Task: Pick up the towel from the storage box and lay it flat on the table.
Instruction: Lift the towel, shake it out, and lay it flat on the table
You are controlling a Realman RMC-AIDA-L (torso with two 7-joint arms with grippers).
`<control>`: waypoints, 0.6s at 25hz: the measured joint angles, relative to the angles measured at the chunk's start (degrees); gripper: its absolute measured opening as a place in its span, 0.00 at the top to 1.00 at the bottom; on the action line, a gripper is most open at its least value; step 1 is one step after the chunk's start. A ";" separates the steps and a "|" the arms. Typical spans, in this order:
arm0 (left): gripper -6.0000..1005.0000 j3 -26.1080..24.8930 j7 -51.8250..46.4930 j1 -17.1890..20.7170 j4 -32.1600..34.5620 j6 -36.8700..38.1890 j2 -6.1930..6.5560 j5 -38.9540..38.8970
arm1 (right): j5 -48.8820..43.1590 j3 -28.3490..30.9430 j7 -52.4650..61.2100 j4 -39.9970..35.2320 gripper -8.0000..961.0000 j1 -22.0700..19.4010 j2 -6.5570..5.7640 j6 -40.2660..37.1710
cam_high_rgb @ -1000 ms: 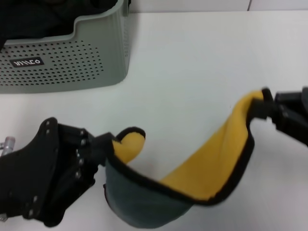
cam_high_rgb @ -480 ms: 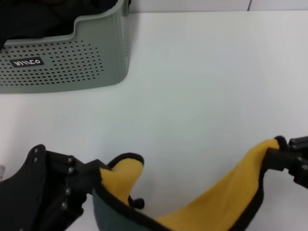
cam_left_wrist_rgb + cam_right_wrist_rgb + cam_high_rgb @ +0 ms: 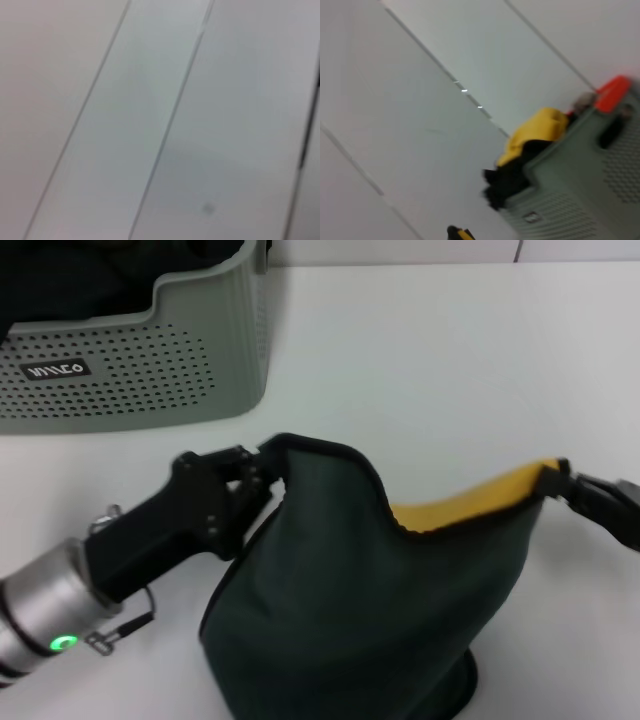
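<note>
Since half a second ago both arms have come down and moved farther from the robot, and the towel (image 3: 350, 590), then sagging low with its yellow face up, now hangs as a tall curtain with its dark grey-green face toward the camera. Left gripper (image 3: 262, 472): fingers pinched on the towel's upper left corner, at centre left of the head view. Right gripper (image 3: 572, 485): at the right edge, pressed together on the upper right corner. Between the two corners the top edge sags, exposing a yellow strip of the far face along the black binding. Lower edge of the towel: gathered on the table (image 3: 450, 360) at the near side. Storage box (image 3: 140, 370): far left on the table, well apart from the towel, with dark cloth lying inside. Right wrist view: the box (image 3: 590, 175) seen from afar, holding black and yellow cloth and an orange-red item at its rim; a yellow, black-edged tip of the towel (image 3: 462, 233) shows at the frame edge. Left wrist view: only pale panelled surfaces.
</note>
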 joint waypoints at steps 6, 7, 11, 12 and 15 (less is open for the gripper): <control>0.98 -0.11 1.37 -1.15 3.70 -9.46 -1.43 -2.72 | 0.46 0.57 -2.45 4.66 0.97 7.38 1.02 -12.72; 0.98 -0.12 1.84 -1.14 3.99 -10.07 -1.43 -4.28 | 0.51 0.61 -2.47 4.61 0.97 8.46 1.39 -15.36; 0.98 -0.16 5.09 -0.74 4.87 -11.73 -1.16 -9.32 | 0.51 0.65 -2.34 5.25 0.97 13.17 2.04 -23.38; 0.98 -0.16 6.13 -0.72 5.05 -12.24 -1.14 -9.97 | 0.51 0.65 -2.24 5.39 0.97 14.15 2.10 -25.02; 0.98 -0.19 9.50 -0.68 5.49 -14.72 -1.06 -11.01 | 0.54 0.42 -1.76 5.51 0.97 16.77 2.30 -28.91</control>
